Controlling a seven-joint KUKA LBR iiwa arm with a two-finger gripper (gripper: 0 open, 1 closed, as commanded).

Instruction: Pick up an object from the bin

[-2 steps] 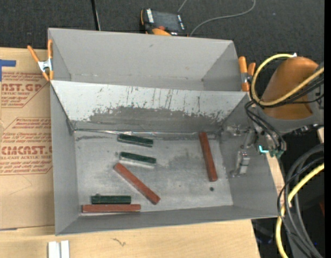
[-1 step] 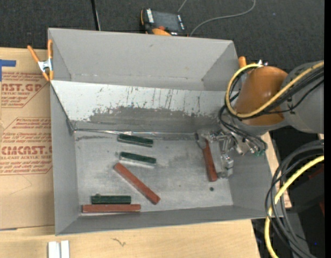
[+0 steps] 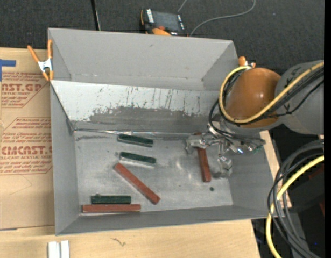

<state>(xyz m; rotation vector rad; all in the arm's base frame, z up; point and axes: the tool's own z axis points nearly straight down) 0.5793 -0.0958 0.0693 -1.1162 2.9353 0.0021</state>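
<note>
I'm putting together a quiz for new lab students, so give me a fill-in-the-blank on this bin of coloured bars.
In the camera view, the gripper hovers over the ___ side of the grey metal bin. The short flat bar nearest it is ___ in colour. The bin holds ___ dark green bars.
Missing words: right; reddish-brown; three.

High oblique view down into grey bin point(image 3: 138, 63)
</note>
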